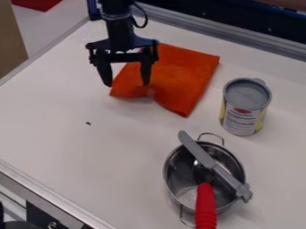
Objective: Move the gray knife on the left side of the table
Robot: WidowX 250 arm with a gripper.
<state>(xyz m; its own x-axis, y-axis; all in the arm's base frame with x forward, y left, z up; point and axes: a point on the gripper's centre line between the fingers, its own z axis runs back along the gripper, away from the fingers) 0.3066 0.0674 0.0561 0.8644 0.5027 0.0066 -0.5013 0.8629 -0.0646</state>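
Foreground: steel pot holding a red-handled spoon; the gray knife lies across its rim. Beyond: gripper, open and empty, by the orange cloth. Judged step: pre-grasp, requiring alignment over the knife, then closure.

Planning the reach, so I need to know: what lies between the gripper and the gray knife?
In the camera view: part of the orange cloth by the gripper, then bare white tabletop up to the tip of the gray knife.
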